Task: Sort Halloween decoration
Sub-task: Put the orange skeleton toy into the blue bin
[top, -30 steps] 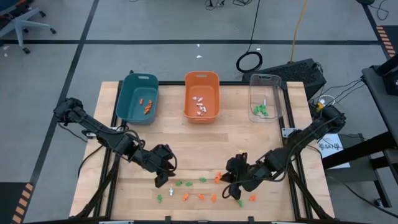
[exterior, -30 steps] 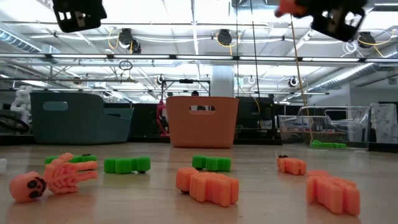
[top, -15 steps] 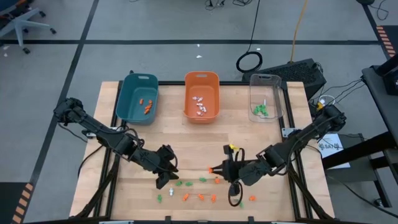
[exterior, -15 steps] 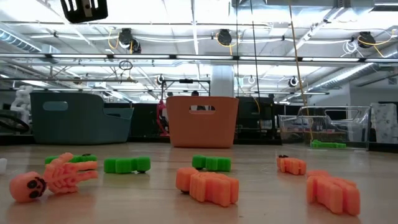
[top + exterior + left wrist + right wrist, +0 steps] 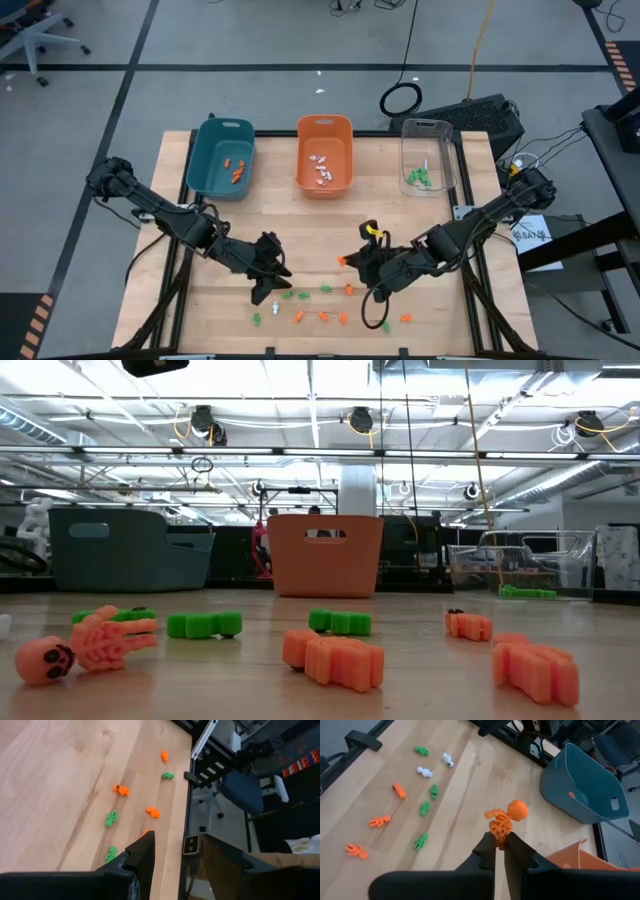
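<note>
The right gripper (image 5: pixel 500 845) pinches a small orange plastic skeleton figure (image 5: pixel 506 822) by its legs above the pale wooden table (image 5: pixel 330 225); the left gripper (image 5: pixel 175 851), half open and empty, hovers over orange, green and white trinkets (image 5: pixel 322 316) scattered along the near edge.

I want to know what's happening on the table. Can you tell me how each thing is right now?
right end effector: shut on orange skeleton, raised above the table
left end effector: open, empty
teal bin: holds a few orange trinkets
orange bin: holds white trinkets
clear bin: holds green trinkets
loose trinkets: lying scattered on the table's front edge
</note>
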{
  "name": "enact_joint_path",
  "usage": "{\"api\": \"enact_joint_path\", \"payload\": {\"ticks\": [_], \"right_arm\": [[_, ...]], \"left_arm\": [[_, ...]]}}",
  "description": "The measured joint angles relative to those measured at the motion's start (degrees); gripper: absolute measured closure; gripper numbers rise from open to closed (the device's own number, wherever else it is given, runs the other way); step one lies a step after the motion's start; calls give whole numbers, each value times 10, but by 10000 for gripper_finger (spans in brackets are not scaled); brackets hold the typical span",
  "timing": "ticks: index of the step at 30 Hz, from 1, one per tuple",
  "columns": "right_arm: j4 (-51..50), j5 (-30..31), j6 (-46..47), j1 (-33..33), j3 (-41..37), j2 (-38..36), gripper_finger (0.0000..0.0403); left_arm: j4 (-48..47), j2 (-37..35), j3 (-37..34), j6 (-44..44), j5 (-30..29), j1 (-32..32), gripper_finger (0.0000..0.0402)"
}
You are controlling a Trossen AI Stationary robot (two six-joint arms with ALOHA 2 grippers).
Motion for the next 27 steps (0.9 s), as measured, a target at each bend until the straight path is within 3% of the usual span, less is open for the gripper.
{"api": "enact_joint_path", "payload": {"ticks": [9, 14, 27], "right_arm": [[19, 1, 66, 0, 0, 0, 403], [64, 0, 78, 0, 0, 0, 403], [145, 0, 82, -8, 0, 0, 403]], "left_arm": [[10, 0, 0, 25, -11, 9, 243], [72, 0, 3, 74, -11, 27, 243], [78, 0, 101, 231, 32, 103, 231]]}}
